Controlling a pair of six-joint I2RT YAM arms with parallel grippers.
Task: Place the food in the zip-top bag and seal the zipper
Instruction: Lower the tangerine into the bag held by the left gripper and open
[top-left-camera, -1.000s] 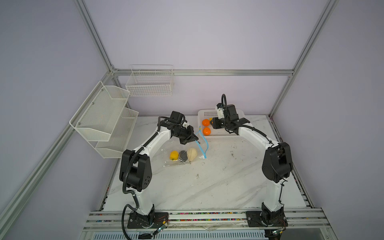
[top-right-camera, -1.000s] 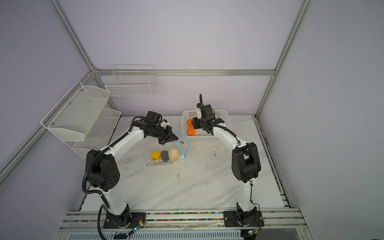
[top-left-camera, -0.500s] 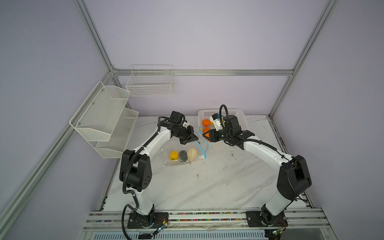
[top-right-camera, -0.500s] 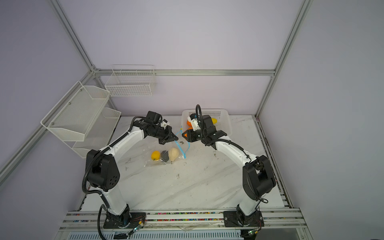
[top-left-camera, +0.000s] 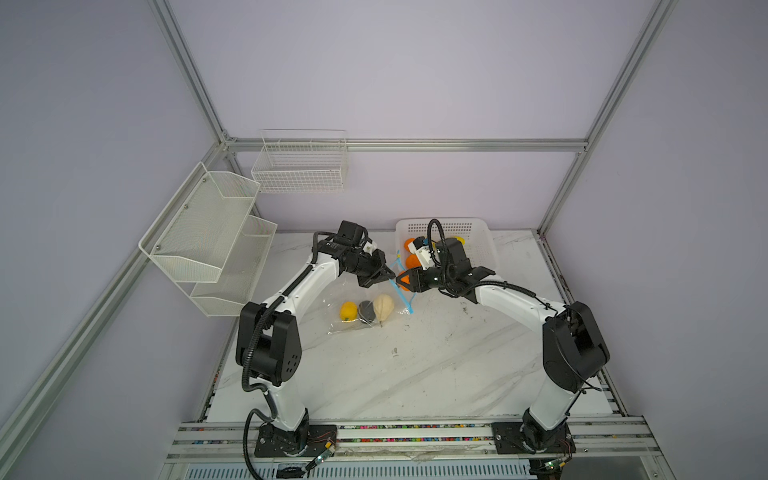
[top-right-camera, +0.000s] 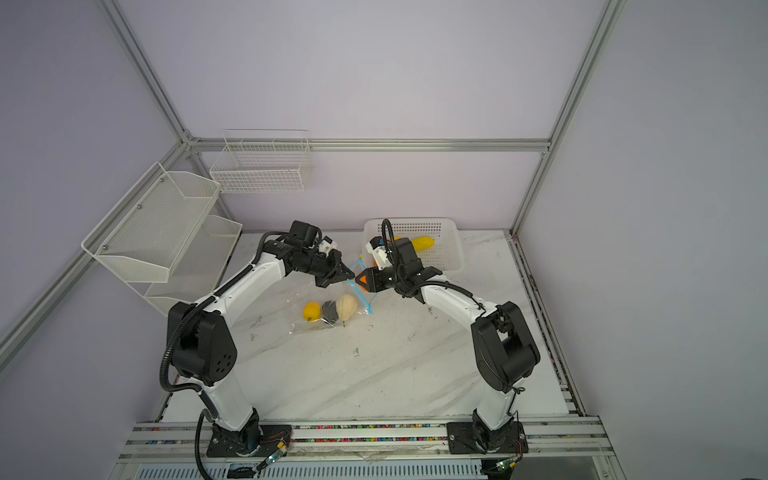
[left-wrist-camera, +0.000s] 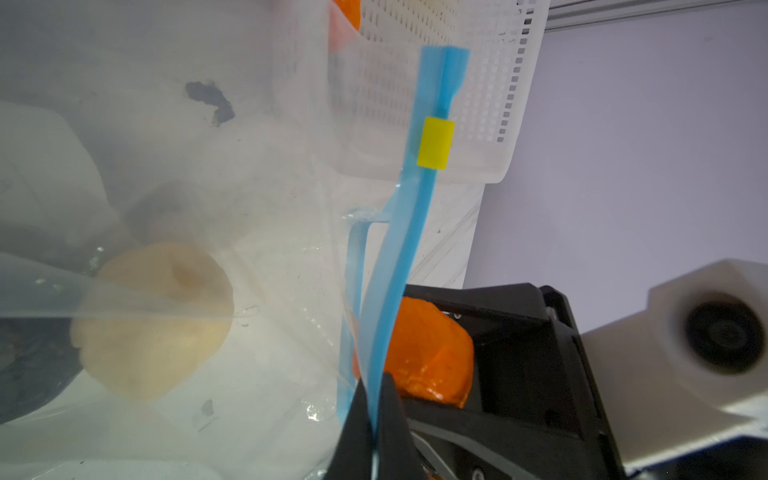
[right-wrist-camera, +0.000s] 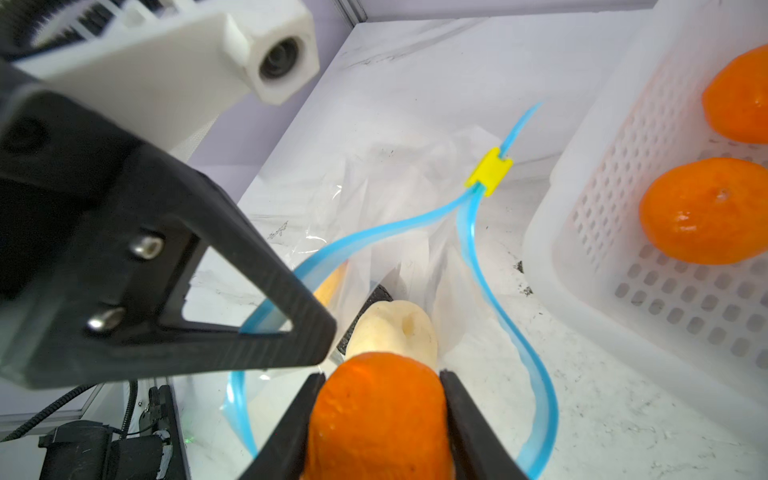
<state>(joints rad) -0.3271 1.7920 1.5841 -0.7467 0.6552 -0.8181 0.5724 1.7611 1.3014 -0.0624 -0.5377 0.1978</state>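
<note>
The zip-top bag (top-left-camera: 332, 291) lies on the marble table with a yellow fruit (top-left-camera: 348, 311), a dark lump (top-left-camera: 365, 309) and a cream-white bulb (top-left-camera: 383, 306) inside. My left gripper (left-wrist-camera: 375, 399) is shut on the blue zipper (left-wrist-camera: 399, 249) and holds the upper lip up, so the mouth gapes. The yellow tab (right-wrist-camera: 489, 171) sits at the zipper's far end. My right gripper (right-wrist-camera: 381, 376) is shut on an orange tangerine (right-wrist-camera: 380, 415), level with the bag's mouth and facing the left gripper (top-left-camera: 388, 277). The bulb (right-wrist-camera: 395, 328) lies just beyond the tangerine.
A white perforated basket (top-left-camera: 478, 245) stands at the back right, close to the bag's mouth, and holds two tangerines (right-wrist-camera: 706, 210) and a long yellow piece (top-right-camera: 422, 243). Mesh shelves (top-left-camera: 208, 232) hang on the left wall. A wire basket (top-left-camera: 299, 166) hangs on the back wall.
My right arm has swung from over the white basket to the bag's mouth, carrying the tangerine. The left gripper has kept its hold on the zipper.
</note>
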